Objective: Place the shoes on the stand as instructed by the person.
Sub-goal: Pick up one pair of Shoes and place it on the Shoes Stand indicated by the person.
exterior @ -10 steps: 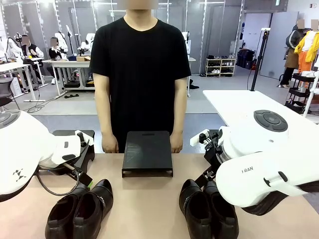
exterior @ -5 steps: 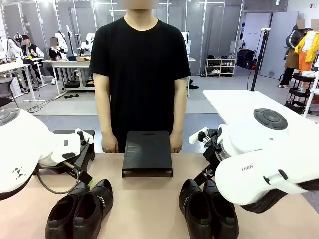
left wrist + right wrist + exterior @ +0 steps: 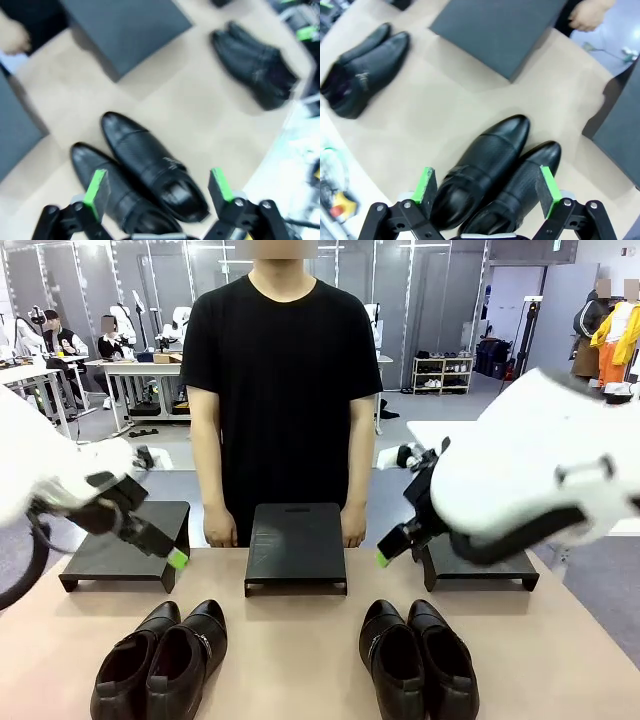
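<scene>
My left jaws, my right jaws: open, empty, just lifted clear. Left pair of shoes (image 3: 160, 660), right pair (image 3: 418, 660): near side of desk (image 3: 290, 660), unmoved. Stands (image 3: 296, 540) far, bare; placing not begun.

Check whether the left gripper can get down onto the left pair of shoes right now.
Probably yes: the left gripper hangs open up beyond the left pair of shoes, with nothing between its pads and them.
</scene>
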